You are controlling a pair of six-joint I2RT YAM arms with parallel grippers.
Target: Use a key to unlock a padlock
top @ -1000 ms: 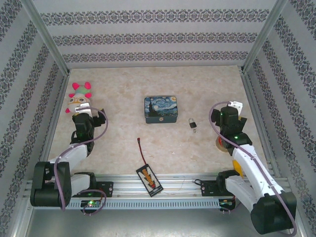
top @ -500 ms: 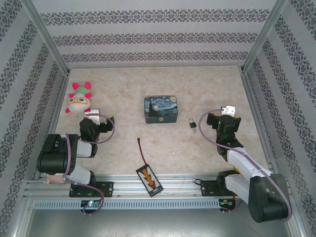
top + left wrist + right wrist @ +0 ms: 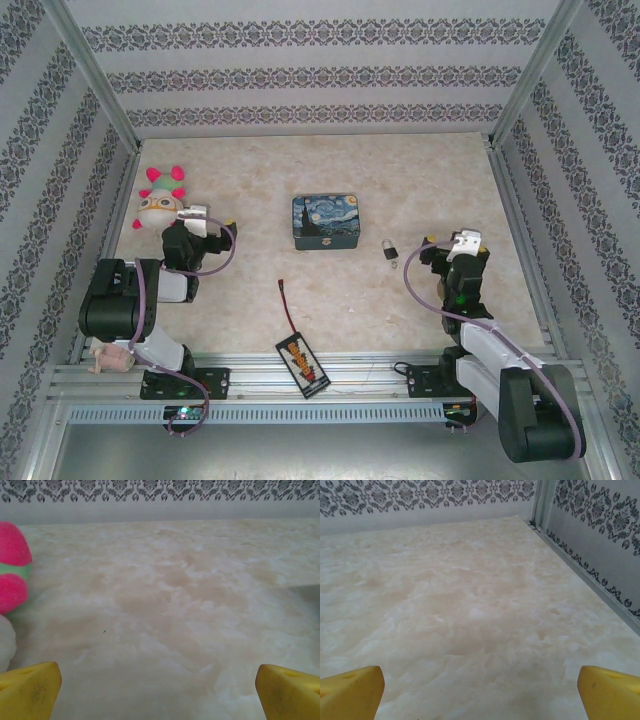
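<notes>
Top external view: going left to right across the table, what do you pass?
Plush toy → left claw → painted tin → padlock → right claw. The black pack lies nearer the arms but within the tin's left-right span, so it is left out of the order.

Enclosure closed on three sides. The back wall (image 3: 320, 70), left wall (image 3: 40, 190) and right wall (image 3: 600, 170) carry pale grey paper with horizontal bands of dark damask ornament. Bare aluminium posts (image 3: 97, 80) stand at the rear corners. The tabletop (image 3: 250, 180) is beige, marble-patterned and matte. A slotted aluminium rail (image 3: 250, 385) runs along the near edge. Lighting is even and shadows are soft.
</notes>
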